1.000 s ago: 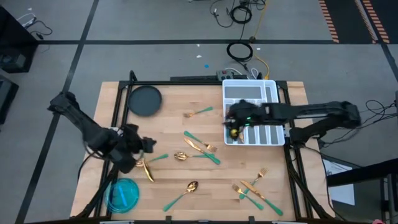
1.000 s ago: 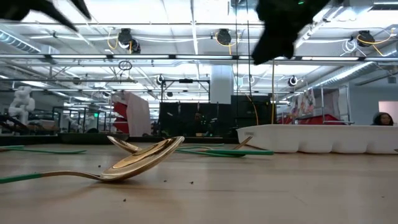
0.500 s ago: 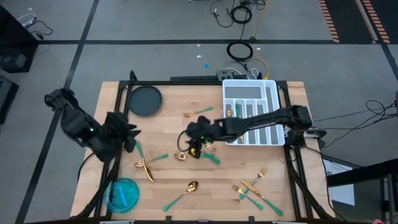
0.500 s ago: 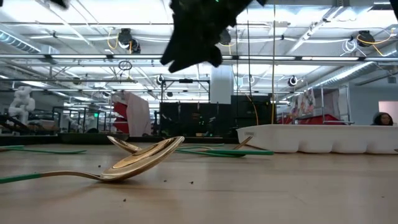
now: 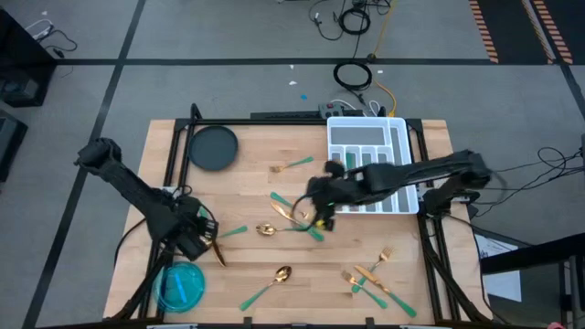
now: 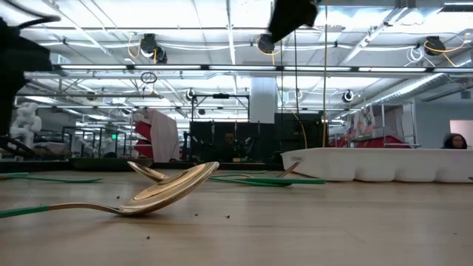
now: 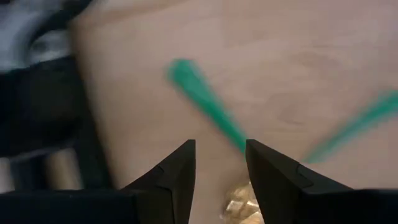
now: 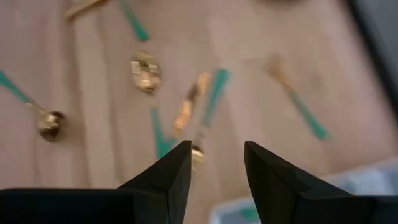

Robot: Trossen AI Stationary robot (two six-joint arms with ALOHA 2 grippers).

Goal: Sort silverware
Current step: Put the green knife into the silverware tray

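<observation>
The silverware (image 5: pixel 291 216) consists of small forks, spoons and knives with shiny gold heads and slim green handles, scattered over the wooden table (image 5: pixel 247 187).

The left gripper (image 7: pixel 221 163) hangs over the table's left edge. Its fingers (image 7: pixel 177 171) stand apart with nothing between them. A gold head and green handle (image 7: pixel 208 112) lie on the wood directly past the fingertips.

The right gripper (image 8: pixel 216 163) hangs over the table's middle, jaws parted and empty. A cluster of pieces lies on the wood just below and ahead of it. More pieces lie nearer the front edge, well apart from both grippers.

The white tray (image 5: pixel 395 137) sits behind the right gripper.
</observation>
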